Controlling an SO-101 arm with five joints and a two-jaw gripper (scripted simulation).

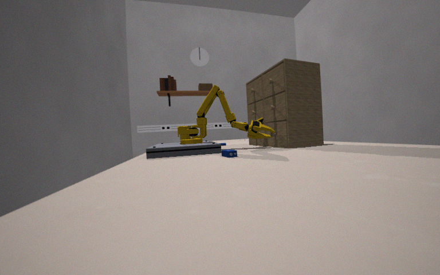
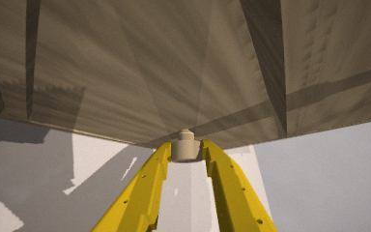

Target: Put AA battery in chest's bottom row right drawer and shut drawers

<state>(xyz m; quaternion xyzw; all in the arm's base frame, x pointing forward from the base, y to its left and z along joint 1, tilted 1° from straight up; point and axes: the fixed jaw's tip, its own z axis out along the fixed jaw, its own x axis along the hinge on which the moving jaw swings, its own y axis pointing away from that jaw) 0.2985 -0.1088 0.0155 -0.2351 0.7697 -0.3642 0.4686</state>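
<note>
The wooden chest (image 1: 301, 102) (image 2: 125, 58) stands on the table at the back right, its drawer fronts facing my arm. All drawers look shut. My gripper (image 1: 272, 131) (image 2: 186, 156) is at the bottom row, at the right drawer. It is shut on that drawer's round knob (image 2: 185, 143), which sits between the two yellow fingertips in the wrist view. I cannot make out the AA battery in either view.
A blue block (image 1: 229, 153) lies on the table beside my grey base plate (image 1: 181, 148). A small blue thing (image 1: 223, 144) lies just behind it. A wall shelf with books (image 1: 181, 91) hangs behind the arm.
</note>
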